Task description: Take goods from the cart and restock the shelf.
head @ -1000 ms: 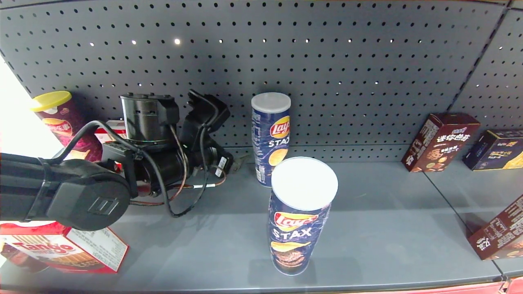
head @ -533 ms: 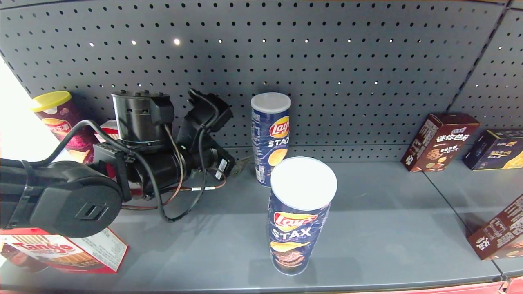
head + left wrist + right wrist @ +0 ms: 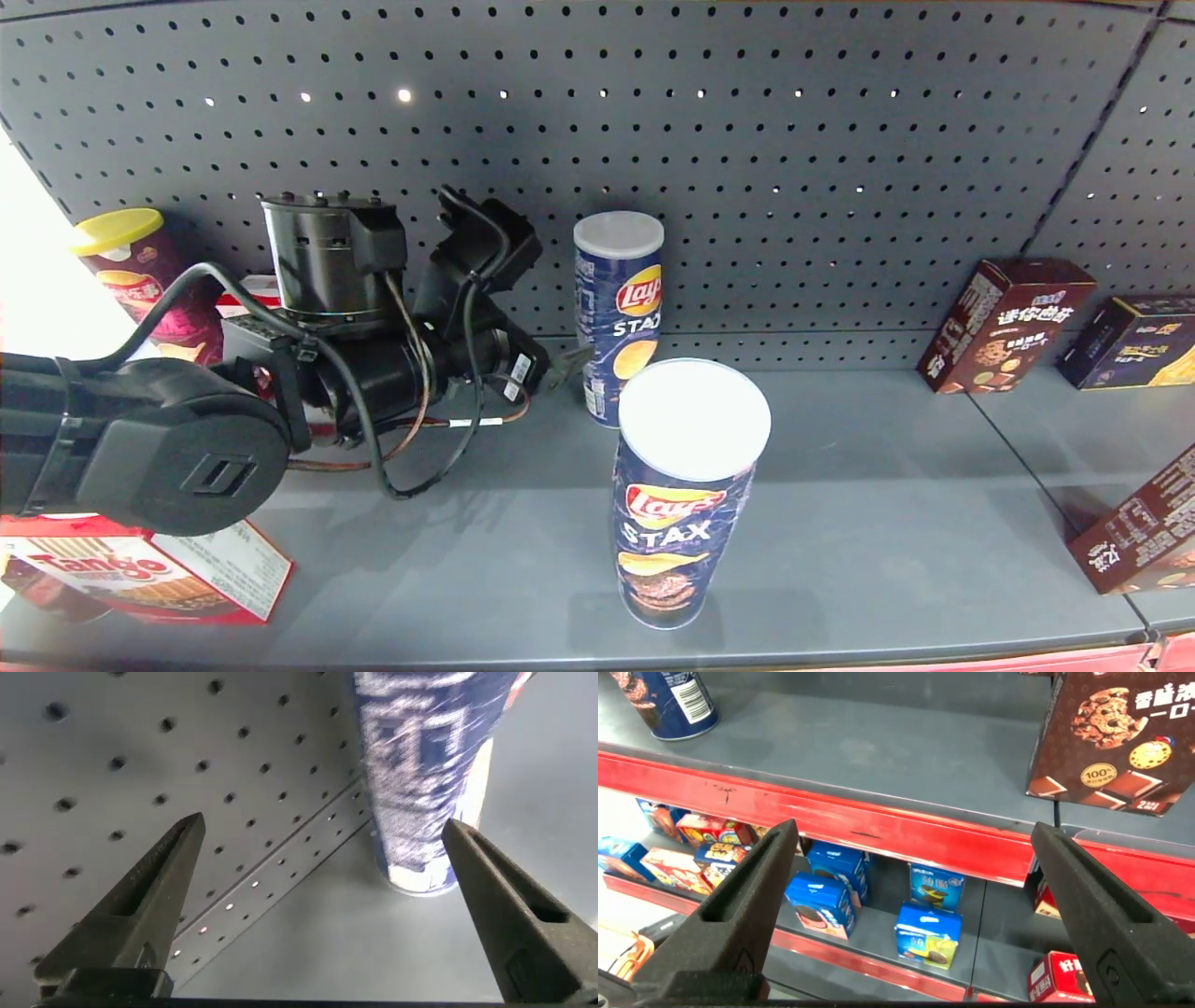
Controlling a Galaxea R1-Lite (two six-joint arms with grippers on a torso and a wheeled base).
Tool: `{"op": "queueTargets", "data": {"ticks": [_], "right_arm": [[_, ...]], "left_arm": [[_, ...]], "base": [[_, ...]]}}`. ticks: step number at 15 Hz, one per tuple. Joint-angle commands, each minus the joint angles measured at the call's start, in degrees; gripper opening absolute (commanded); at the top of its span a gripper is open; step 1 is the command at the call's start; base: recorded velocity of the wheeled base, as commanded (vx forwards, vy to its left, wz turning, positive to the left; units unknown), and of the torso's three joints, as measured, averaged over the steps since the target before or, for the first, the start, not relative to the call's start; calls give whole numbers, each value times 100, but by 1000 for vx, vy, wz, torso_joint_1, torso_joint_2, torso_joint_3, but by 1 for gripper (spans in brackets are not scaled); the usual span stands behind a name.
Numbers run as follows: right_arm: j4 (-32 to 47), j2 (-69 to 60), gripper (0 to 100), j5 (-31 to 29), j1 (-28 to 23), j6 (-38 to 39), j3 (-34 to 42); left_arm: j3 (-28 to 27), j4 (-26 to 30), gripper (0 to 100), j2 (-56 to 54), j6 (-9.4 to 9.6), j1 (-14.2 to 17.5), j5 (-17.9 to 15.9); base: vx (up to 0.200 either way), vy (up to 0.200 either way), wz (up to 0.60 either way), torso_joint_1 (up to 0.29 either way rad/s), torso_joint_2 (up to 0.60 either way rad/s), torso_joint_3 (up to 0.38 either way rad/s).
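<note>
Shelf: a grey metal shelf [image 3: 887, 523] with a perforated grey back panel [image 3: 747, 140] is carrying some of the goods; a red front edge [image 3: 878, 812] is running along it.
Left arm: the black arm is reaching in from the left over the shelf, low and near the back panel.
Front can: a tall blue crisp can with a white lid [image 3: 686, 495] is standing upright towards the shelf's front, apart from both grippers.
Rear can: a second blue crisp can with a clear lid [image 3: 619, 313] is standing upright against the back panel, directly behind the first.
Wafer box: a red and white carton [image 3: 159, 569] is lying at the front left.
Brown carton: a dark brown biscuit box [image 3: 1004, 322] is standing at the right rear.
Left gripper: the left gripper [image 3: 565, 362] is holding its fingers spread wide with nothing between them, just beside the rear can's base.
Right gripper: the right gripper [image 3: 915, 831] is hanging spread and empty in front of the red edge.
</note>
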Motion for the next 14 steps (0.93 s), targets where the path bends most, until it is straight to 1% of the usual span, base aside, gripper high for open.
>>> {"op": "queueTargets", "data": {"ticks": [1, 5, 11, 14], "right_arm": [[-2, 7, 100, 0, 1, -4, 0], [7, 7, 100, 0, 1, -4, 0], [-2, 7, 100, 0, 1, -4, 0], [-2, 7, 100, 0, 1, -4, 0]], "left_arm": [[-61, 0, 100, 128, -8, -13, 20], [-343, 0, 100, 295, -17, 40, 73], [-299, -9, 100, 277, -17, 110, 99], [-255, -36, 100, 259, -17, 110, 187]], "base": [[0, 0, 0, 0, 0, 0], [0, 0, 0, 0, 0, 0], [0, 0, 0, 0, 0, 0], [0, 0, 0, 0, 0, 0]]}}
